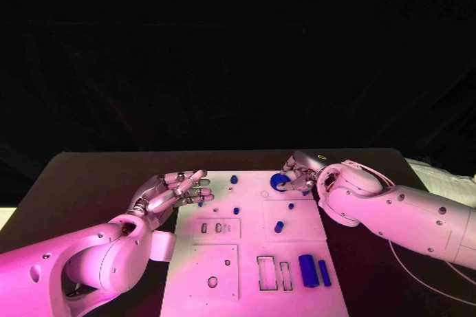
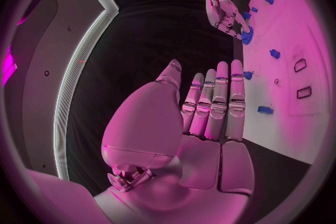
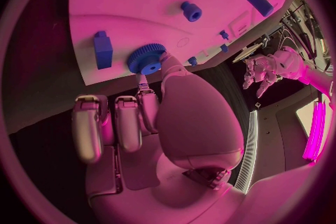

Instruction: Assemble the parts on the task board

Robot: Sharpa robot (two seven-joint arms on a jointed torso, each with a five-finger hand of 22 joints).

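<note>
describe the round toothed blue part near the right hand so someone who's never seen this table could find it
Start at the white task board in the middle of the black table, and go to its far right corner, where the right hand reaches in. The blue gear sits there at that hand's fingers. It is a flat disc with a toothed rim, unlike the plain pegs and bars around it.

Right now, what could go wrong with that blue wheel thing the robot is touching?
The right hand has the blue gear only at its fingertips, near the far edge of the task board. It might slip and roll onto the black table. A small blue part stands close beside the gear, so the fingers could knock it over. The left hand hovers open at the board's left edge and holds nothing, so it probably couldn't catch a drop.
</note>
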